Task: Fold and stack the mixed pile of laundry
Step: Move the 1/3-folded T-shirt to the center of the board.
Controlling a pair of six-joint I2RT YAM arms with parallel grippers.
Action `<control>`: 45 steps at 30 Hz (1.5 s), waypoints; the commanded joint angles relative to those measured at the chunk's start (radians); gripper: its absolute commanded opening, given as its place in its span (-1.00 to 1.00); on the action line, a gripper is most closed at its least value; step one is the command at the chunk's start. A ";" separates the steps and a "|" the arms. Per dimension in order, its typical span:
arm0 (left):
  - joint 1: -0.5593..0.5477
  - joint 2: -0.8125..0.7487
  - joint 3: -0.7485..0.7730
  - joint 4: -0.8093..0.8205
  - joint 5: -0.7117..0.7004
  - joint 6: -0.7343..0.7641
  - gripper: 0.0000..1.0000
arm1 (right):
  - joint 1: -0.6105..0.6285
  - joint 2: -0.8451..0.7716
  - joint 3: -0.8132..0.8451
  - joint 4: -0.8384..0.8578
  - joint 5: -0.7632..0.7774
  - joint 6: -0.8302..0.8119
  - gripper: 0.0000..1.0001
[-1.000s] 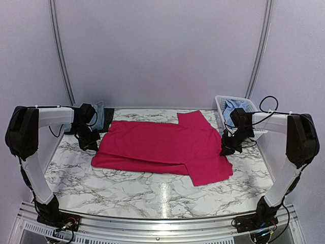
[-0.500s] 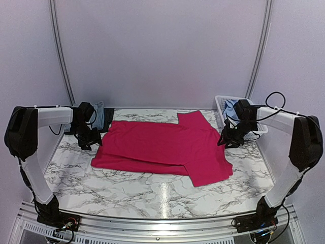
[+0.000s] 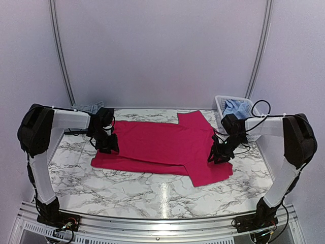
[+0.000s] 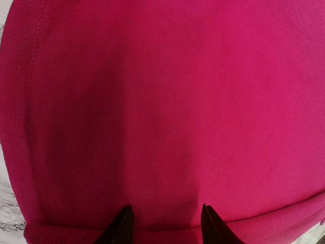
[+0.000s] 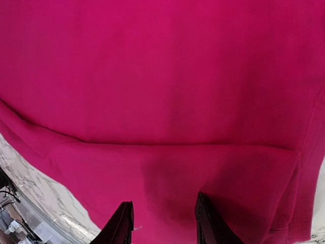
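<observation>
Lining up a lengthwise fold of the pink-red T-shirt [image 3: 162,143] looks like the step in hand. The left gripper [image 3: 108,146] hangs low over the shirt's left end, jaws parted, nothing between them. It would do best to drop onto the edge and pinch every layer there, since the left wrist view shows the cloth doubled near the fingertips [image 4: 122,223]. The right gripper [image 3: 217,155] sits over the right end, jaws likewise apart and empty. It should take its edge at a matching spot, so that both ends lift level and the cloth stays taut without dragging. Appearance, left to right: a faded denim piece [image 3: 87,108] lies at the far left corner, behind the arm. The shirt lies flat mid marble table [image 3: 127,189], long axis side to side, mostly smooth, with a folded band along its near left edge. One sleeve points away, and another flap reaches toward the near right. A light blue shirt [image 3: 237,108] sits in the white basket [image 3: 219,101] at far right.
</observation>
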State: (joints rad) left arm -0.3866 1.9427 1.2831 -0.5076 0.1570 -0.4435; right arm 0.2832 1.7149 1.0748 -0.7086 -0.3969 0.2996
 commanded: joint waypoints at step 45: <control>-0.661 -0.586 -0.261 0.174 -0.304 0.118 0.62 | 0.001 -0.661 -0.375 -0.242 -0.030 0.052 -0.16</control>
State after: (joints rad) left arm -0.8742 1.2415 1.0012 -0.3950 -0.0727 -0.4534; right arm 0.3397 1.1267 0.7235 -0.8322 -0.4641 0.3958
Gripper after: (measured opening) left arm 0.814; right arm 0.430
